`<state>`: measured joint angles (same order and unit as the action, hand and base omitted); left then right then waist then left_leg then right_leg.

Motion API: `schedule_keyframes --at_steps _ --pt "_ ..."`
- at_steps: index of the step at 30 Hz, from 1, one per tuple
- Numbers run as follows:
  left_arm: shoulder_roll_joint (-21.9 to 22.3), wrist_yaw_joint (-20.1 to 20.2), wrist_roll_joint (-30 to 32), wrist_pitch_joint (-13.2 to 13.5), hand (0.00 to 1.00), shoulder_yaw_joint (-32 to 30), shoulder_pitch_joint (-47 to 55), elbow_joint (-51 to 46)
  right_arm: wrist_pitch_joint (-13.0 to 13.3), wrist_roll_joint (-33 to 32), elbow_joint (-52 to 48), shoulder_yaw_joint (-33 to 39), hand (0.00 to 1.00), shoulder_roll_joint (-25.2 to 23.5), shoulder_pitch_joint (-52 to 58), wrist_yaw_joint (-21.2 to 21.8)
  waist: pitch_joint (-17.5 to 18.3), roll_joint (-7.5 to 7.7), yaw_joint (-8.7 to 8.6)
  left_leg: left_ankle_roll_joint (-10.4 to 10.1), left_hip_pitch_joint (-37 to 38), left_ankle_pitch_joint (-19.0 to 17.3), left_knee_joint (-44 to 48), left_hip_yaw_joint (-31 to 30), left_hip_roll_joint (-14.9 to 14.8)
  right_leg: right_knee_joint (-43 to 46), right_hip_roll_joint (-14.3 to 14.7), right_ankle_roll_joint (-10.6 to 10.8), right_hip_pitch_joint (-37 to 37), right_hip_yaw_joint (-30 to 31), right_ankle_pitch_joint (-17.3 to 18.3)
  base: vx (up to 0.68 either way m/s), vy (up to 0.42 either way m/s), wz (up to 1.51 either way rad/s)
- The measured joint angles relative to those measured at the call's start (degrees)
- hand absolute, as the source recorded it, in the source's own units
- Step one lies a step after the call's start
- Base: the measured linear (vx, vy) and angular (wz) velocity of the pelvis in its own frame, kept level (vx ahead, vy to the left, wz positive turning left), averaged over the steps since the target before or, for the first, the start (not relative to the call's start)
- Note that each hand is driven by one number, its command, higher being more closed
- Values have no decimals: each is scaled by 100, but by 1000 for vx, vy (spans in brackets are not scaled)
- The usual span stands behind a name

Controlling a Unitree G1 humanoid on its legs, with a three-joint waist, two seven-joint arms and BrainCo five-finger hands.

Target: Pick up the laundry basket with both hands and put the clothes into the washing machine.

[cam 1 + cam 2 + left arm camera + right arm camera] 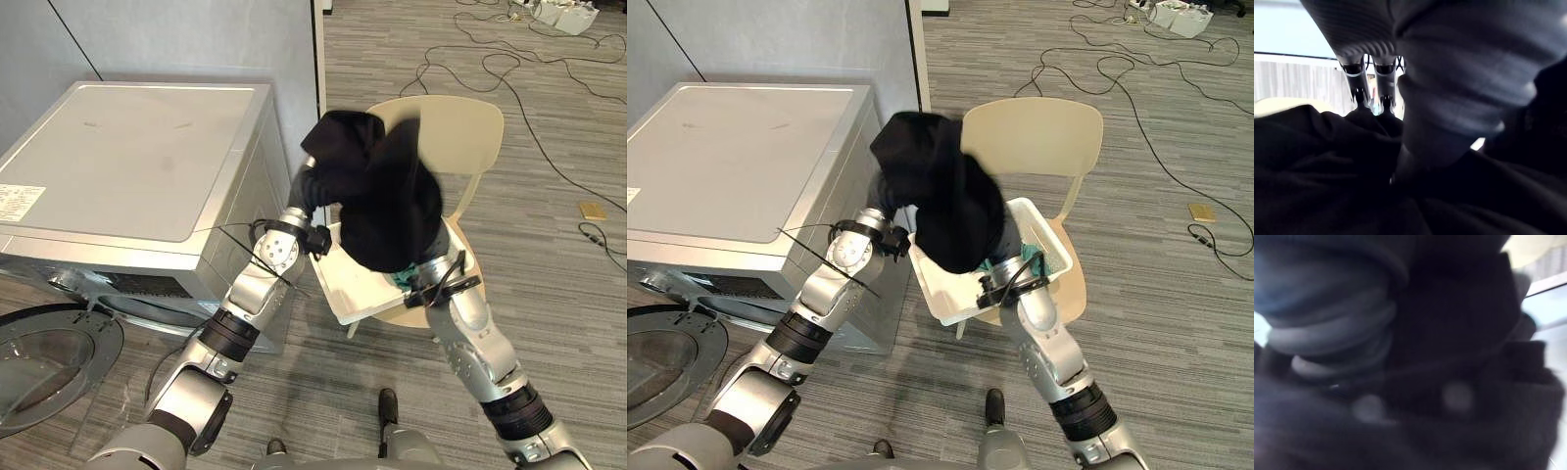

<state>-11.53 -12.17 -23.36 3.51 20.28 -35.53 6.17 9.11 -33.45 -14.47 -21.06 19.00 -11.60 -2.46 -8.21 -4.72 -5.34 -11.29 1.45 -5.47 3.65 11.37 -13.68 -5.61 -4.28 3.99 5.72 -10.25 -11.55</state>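
Early going, by the look of it. Up at the left hand (pixel 313 188): a black garment (pixel 387 206), draped over it and hanging from it toward the white basket (pixel 345 291) below. No telling whether clenched or loose on the cloth, buried as it is in the folds. Lower down and across from it, at the basket's near edge, the right hand (pixel 1004 286), tucked under the garment's hem; no telling its grip either. Just beside that right hand, inside the basket, a scrap of teal cloth (pixel 405 278). Beneath both hands, bearing the basket, a pale chair (pixel 460 127). Off to the outer side of the left hand, the washing machine (pixel 127 157), its round door (pixel 44 362) open low down, well apart from either hand.

Done, judging by this: door open, one garment raised out of the basket. Left to do: carrying that garment across and down to the opening, then the teal piece and any others beneath. Not yet lifted off the chair, that basket, despite the task's wording. Nothing here to confirm any clothes in the drum.
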Motion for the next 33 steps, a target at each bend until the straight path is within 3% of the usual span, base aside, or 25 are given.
schedule_keyframes --at_steps 7,12,33 --pt "70 -338 322 195 100 -464 -70 -229 49 -205 -2 -62 0 29 482 279 -56 20 -4 0 34 0 -66 87 5 0 14 0 49 83 1 0 -3 -6" --pt "186 -569 376 456 100 -798 -283 -424 -95 -244 -3 -133 0 60 785 507 -63 22 -12 0 69 0 -124 125 15 1 15 4 64 104 5 14 0 -3" --pt "337 -554 374 459 100 -1054 67 -367 -181 163 -14 171 0 -423 984 509 -67 28 -18 1 124 0 -149 164 26 1 17 8 44 142 8 0 0 0"
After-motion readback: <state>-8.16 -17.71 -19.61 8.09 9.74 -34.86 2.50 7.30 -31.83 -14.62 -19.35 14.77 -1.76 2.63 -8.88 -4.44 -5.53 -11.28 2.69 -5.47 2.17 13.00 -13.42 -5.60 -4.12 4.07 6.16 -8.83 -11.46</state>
